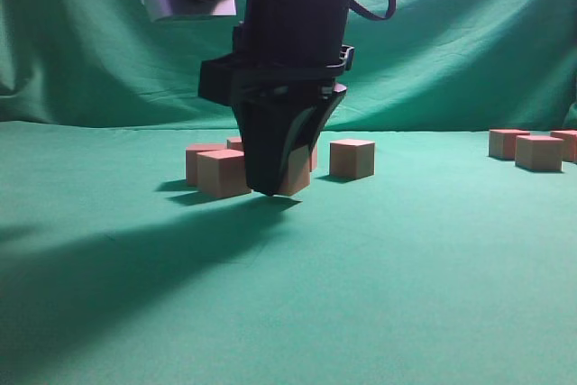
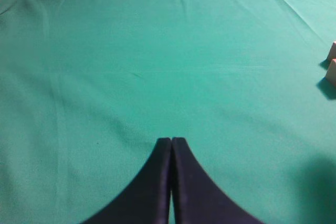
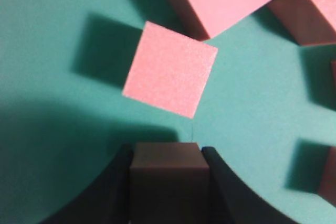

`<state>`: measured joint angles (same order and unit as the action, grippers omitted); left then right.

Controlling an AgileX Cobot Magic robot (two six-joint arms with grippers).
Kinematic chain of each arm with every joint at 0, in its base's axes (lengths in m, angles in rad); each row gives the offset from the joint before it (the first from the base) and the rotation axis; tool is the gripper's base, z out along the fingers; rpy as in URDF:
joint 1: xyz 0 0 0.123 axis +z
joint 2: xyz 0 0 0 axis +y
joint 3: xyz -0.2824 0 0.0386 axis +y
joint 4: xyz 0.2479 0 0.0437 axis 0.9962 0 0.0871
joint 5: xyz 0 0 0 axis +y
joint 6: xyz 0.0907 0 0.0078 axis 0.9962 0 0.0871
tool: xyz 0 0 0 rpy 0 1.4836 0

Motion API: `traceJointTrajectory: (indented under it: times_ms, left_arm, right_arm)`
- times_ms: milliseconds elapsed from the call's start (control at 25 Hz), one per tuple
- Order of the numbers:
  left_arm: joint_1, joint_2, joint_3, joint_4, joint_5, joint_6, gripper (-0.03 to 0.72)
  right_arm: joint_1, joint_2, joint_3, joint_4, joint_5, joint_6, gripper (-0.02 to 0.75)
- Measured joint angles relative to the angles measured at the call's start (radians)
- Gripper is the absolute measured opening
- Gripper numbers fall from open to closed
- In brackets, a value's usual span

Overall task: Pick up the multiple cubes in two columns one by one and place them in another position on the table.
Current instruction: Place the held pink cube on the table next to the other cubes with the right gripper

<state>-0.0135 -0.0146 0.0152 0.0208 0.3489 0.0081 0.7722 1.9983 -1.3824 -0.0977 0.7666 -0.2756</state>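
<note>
Right gripper point(image 1: 275, 188) hangs straight down at frame centre in the exterior view, tips at the table point(image 1: 361, 268), jaws clamped on one cube point(image 3: 169, 174), which sits between the fingers at the bottom of the right wrist view. More cubes point(image 1: 352, 158) cluster just behind it mid-frame; three more cubes point(image 1: 538, 151) sit at far right. Left gripper point(image 2: 171, 141) is closed empty over bare cloth, bottom centre of left wrist view.
</note>
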Motion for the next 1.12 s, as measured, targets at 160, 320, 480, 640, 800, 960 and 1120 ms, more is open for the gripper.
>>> traceJointTrajectory:
  times_ms: [160, 320, 480, 640, 800, 960, 1120]
  left_arm:
    - [0.000, 0.000, 0.000, 0.000, 0.000, 0.000, 0.000]
    - [0.000, 0.000, 0.000, 0.000, 0.000, 0.000, 0.000]
    - [0.000, 0.000, 0.000, 0.000, 0.000, 0.000, 0.000]
    - [0.000, 0.000, 0.000, 0.000, 0.000, 0.000, 0.000]
    - [0.000, 0.000, 0.000, 0.000, 0.000, 0.000, 0.000]
    - [0.000, 0.000, 0.000, 0.000, 0.000, 0.000, 0.000]
    - [0.000, 0.000, 0.000, 0.000, 0.000, 0.000, 0.000]
  right_arm:
    - [0.000, 0.000, 0.000, 0.000, -0.002, 0.000, 0.259]
    - [0.000, 0.000, 0.000, 0.000, -0.002, 0.000, 0.259]
    - [0.000, 0.012, 0.000, 0.002, -0.008, 0.000, 0.259]
    - [0.000, 0.018, 0.000, 0.004, -0.008, 0.000, 0.259]
    - [0.000, 0.018, 0.000, 0.012, -0.008, 0.000, 0.259]
    - [0.000, 0.018, 0.000, 0.039, -0.008, 0.002, 0.375]
    - [0.000, 0.018, 0.000, 0.041, -0.010, 0.017, 0.589]
